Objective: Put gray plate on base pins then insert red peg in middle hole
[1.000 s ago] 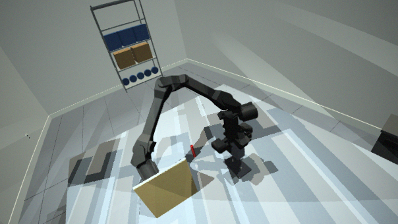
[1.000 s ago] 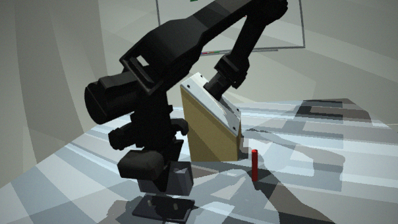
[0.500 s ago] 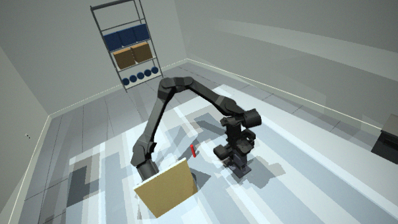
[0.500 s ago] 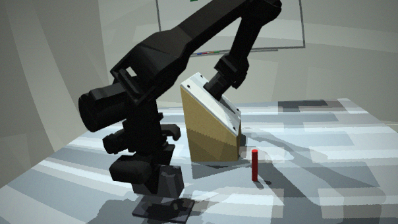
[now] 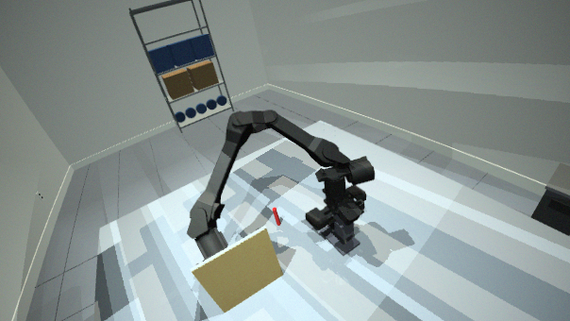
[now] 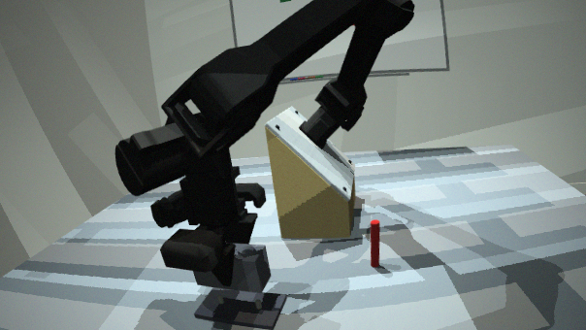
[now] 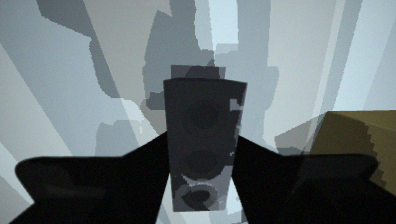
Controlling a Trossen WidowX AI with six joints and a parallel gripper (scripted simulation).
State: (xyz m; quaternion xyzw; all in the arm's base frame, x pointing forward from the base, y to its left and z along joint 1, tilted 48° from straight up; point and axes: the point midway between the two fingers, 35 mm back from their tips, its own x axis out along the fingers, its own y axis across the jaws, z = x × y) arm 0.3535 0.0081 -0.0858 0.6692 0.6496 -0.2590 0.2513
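Observation:
My gripper is shut on the gray plate, gripping its two long edges. The plate's holes show in the wrist view. The plate hangs tilted just above the dark base, apart from it. The base's two pins stand free under the plate. The red peg stands upright on the table, apart from the gripper and between the base and the tan block.
A tan wedge-shaped block carries the arm's mount by the red peg. A shelf rack with boxes stands at the far wall. A dark cabinet is at the right edge.

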